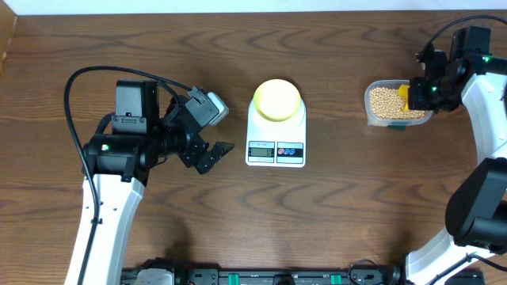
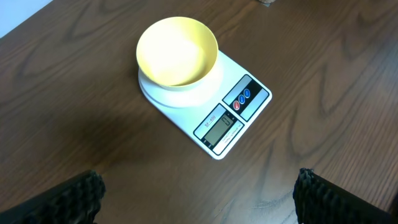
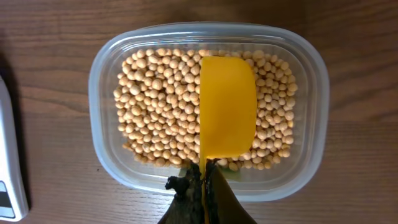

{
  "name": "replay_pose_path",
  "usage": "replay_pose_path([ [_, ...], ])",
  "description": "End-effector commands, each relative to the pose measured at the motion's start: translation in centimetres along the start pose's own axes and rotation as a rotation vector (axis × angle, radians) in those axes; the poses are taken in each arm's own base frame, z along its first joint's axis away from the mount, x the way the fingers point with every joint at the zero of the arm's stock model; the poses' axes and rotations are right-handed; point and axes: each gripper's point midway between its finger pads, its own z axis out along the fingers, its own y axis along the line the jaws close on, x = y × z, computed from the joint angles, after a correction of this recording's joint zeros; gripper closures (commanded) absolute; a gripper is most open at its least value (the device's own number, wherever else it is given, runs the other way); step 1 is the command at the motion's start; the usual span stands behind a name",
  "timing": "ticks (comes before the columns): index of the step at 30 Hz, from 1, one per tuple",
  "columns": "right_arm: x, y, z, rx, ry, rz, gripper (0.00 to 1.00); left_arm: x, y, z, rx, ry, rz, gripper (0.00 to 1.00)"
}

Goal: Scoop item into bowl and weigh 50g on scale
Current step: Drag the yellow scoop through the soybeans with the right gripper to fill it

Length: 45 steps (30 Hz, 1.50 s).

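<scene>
While right gripper (image 3: 208, 186) clamps scoop (image 3: 227, 106) over beans (image 3: 155, 93), left gripper (image 1: 215, 157) wide, scale (image 1: 276, 131) lengthwise front-to-back, display (image 1: 261, 150) frontmost

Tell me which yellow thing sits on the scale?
The pale-yellow bowl, empty, sits on the white scale. The brighter yellow scoop is over in the clear tub of beans, held by the right gripper.

A robotics lab: a white-and-black left robot arm (image 1: 107, 202) and a matching right robot arm (image 1: 485, 99), with a looping black cable (image 1: 67, 111), flank a dark wood-grain counter (image 1: 341, 222).
</scene>
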Motion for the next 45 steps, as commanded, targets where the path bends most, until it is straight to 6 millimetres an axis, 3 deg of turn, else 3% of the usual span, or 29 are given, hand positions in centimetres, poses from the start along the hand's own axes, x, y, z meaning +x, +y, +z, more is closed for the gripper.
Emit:
replay_pose_path([
  [1, 0.7, 0.3, 1.5, -0.046, 0.037, -0.007, 0.99, -0.5, 0.1, -0.3, -0.003, -0.015, -0.007, 0.01],
  [8, 0.8, 1.4, 2.6, -0.125, 0.051, 0.003, 0.99, -0.5, 0.1, -0.3, -0.003, -0.015, -0.008, 0.01],
  [18, 0.6, 2.7, 2.1, -0.245, 0.030, 0.029, 0.99, -0.5, 0.1, -0.3, -0.003, -0.015, -0.008, 0.01],
  [24, 1.0, 1.6, 2.1, -0.250, 0.038, 0.068, 0.99, -0.5, 0.1, -0.3, -0.003, -0.015, -0.008, 0.01],
  [34, 2.3, 0.8, 3.8, -0.329, 0.091, 0.144, 0.99, -0.5, 0.1, -0.3, -0.003, -0.015, -0.007, 0.01],
  [45, 2.0, 1.5, 2.3, -0.497, 0.041, 0.174, 0.99, -0.5, 0.1, -0.3, -0.003, -0.015, -0.008, 0.01],
])
